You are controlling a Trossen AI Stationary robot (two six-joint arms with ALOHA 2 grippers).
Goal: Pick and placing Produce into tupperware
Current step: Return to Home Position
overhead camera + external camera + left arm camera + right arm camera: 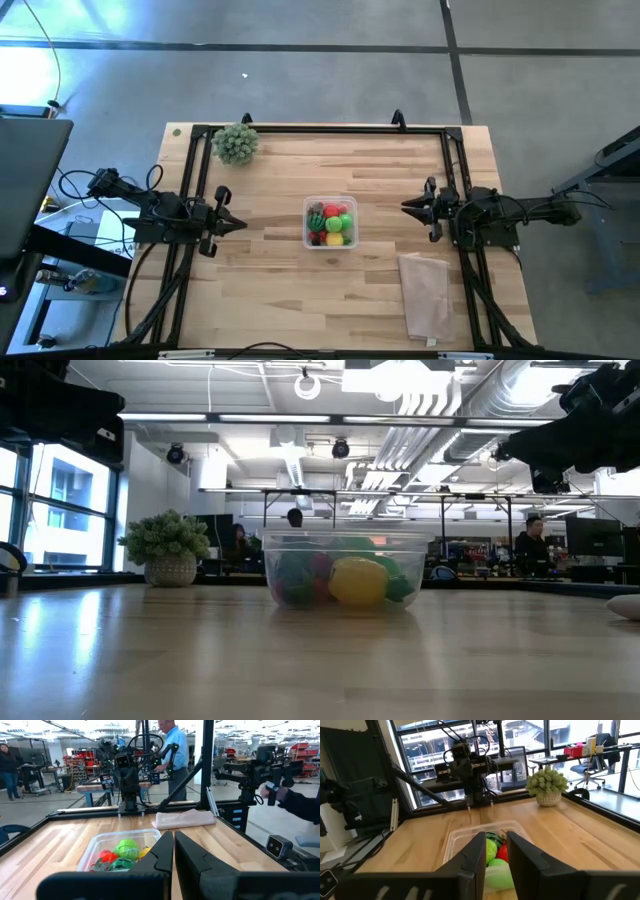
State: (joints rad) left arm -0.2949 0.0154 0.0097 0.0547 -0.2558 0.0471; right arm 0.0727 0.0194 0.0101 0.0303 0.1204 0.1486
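Left gripper (238,223), its fingers drawn to a thin slit and holding nothing, hangs above the table's left edge, pointing inward. The right gripper (408,207), fingers a little apart and likewise empty, mirrors it by the right edge. Produce (331,224) lies piled inside the tupperware (330,199), which stands at the middle of the table (270,290), well apart from both grippers. Red, green and yellow pieces fill much of it, and none shows loose on the wood. Outward, a folded cloth (427,295) lies toward the near right corner and a potted plant (235,143) toward the far left corner. Risk is judged small — the filling looks complete. A low sweep by either arm heading home could nudge the light tub and spill the pile — the right arm might also snag the cloth.
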